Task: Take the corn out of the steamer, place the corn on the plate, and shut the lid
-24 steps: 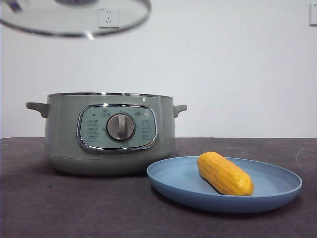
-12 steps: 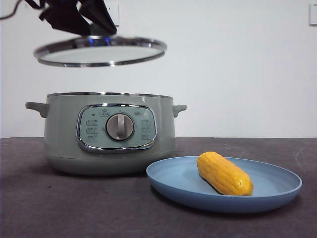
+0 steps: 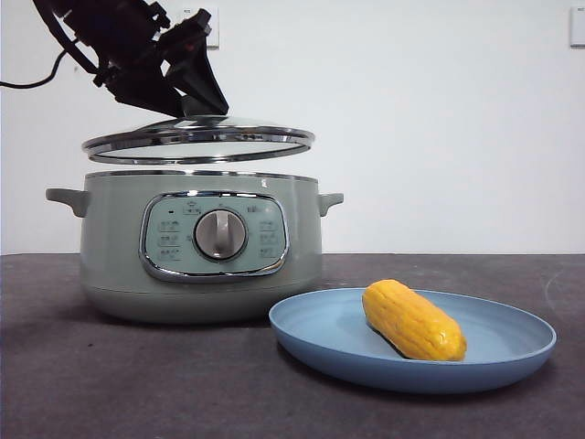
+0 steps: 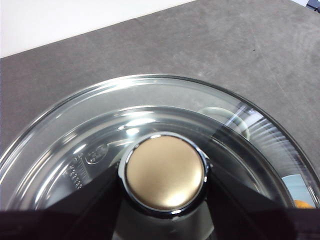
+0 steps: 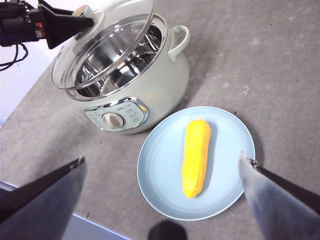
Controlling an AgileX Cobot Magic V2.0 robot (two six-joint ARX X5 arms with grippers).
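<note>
The glass lid (image 3: 198,144) hangs level just above the rim of the sage-green steamer (image 3: 110,247). My left gripper (image 3: 196,101) is shut on the lid's knob (image 4: 165,167), its black jaws pressing both sides of it. In the right wrist view the lid (image 5: 105,40) sits tilted over the open steamer (image 5: 150,90), whose steel inside shows. The yellow corn (image 3: 413,320) lies on the light-blue plate (image 3: 329,334), to the right of the steamer. My right gripper (image 5: 162,162) hovers high, clear of the plate (image 5: 160,150) and the corn (image 5: 196,156), open and holding nothing.
The dark grey table (image 3: 137,384) carries the steamer and plate. A white wall with a socket (image 3: 212,27) stands behind. A black cable (image 3: 27,84) trails from the left arm. The table's near edge (image 5: 75,215) shows in the right wrist view.
The lid has come down from the top of the front view to just above the steamer's rim, shifting slightly right, with the left gripper following. Corn and plate have stayed put.
</note>
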